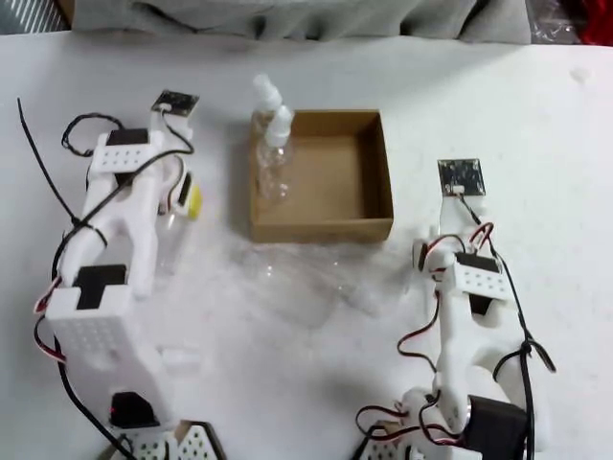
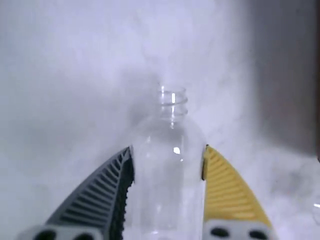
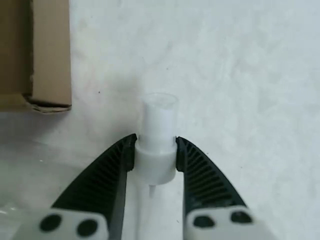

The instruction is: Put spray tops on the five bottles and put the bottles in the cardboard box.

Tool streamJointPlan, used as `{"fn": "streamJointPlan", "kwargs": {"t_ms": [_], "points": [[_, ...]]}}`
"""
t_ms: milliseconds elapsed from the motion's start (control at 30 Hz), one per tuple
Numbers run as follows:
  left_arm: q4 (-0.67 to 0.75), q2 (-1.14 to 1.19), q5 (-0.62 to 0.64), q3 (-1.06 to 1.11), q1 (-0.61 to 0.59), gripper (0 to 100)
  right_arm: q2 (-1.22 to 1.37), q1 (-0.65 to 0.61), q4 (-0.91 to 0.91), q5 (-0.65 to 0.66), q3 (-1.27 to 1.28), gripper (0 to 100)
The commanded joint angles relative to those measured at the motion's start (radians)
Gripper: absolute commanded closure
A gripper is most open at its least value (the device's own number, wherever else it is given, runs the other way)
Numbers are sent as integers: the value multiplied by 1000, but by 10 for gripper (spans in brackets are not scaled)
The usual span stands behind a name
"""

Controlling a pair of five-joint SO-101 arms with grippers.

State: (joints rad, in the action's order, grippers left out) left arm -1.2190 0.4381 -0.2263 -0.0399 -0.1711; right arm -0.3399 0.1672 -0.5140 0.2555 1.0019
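The left hand (image 2: 167,150), at 9 o'clock of the cardboard box (image 1: 321,231), pinches a clear uncapped bottle (image 2: 170,185) below its shoulder. The bottle looks light, thin-walled and slick, so squeeze gently. The right hand (image 3: 155,140), at the box's 4 o'clock, pinches a rigid spray top (image 3: 159,117) by its collar. Two capped bottles (image 1: 275,144) sit in the box's 10 o'clock corner. The bench (image 1: 536,115) is matte white, with grey cloth (image 1: 287,17) at 12 o'clock.

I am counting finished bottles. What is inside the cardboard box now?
Two capped bottles stand in the cardboard box by one wall; the remaining floor looks bare. Its near wall hides some floor.
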Motion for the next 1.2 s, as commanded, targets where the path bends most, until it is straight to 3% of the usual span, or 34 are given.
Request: {"fn": "streamJointPlan", "kwargs": {"t_ms": [0,200,467,667,867,1167], "points": [[-17,-15,-9,-44,12,980,4,-4,19,14,-35,984],[-91,-111,-5,-83,22,980,4,-2,21,14,-35,984],[-167,-515,-2,37,51,980,2,13,16,14,-34,984],[6,-846,15,371,88,980,2,13,16,9,-32,984],[221,-1158,192,686,87,980,-5,15,15,5,-32,984],[362,-1512,224,931,93,980,-10,15,4,12,-43,984]]}}
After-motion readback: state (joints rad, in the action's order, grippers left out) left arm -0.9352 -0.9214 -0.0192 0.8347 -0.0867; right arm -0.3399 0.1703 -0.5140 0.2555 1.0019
